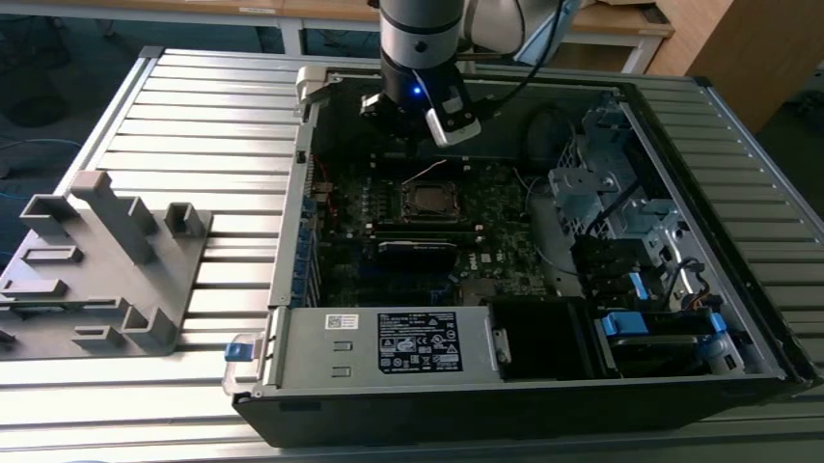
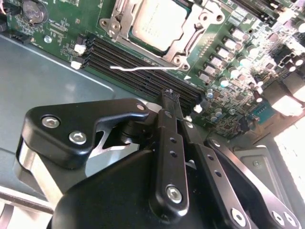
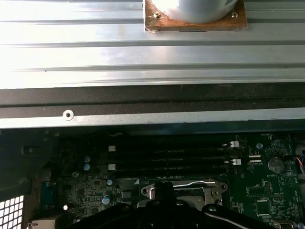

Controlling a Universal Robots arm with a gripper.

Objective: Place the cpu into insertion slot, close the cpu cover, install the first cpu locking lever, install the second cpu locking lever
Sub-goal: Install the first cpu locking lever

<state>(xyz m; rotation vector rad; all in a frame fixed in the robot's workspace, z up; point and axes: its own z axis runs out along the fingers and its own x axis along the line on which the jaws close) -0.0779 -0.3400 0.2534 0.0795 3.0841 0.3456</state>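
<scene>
**A:** What's crowding you in there?

**B:** My gripper (image 2: 170,95) hangs inside the open computer case (image 1: 515,410), its tips pressed together with nothing between them. Just past them run the long black memory slots (image 2: 128,64). A thin wire lever (image 2: 143,68) sticks out over those slots, between me and the socket (image 1: 431,200).

**A:** And the chip?

**B:** The chip (image 2: 155,21) sits in the socket, and the cover frame (image 2: 113,24) lies down around it.

**A:** Anything you can't make out?

**B:** Part of the frame is cut off by the picture's edge in the second wrist view. In the first wrist view my own fingers (image 3: 164,191) cover much of the socket, so I can't tell how the other lever stands.

**A:** And outside the case?

**B:** A grey plastic stand (image 1: 96,260) rests on the slotted table (image 1: 193,116), well apart on the exterior view's left. The labelled power supply box (image 1: 386,347) fills the near end of the case.
</scene>
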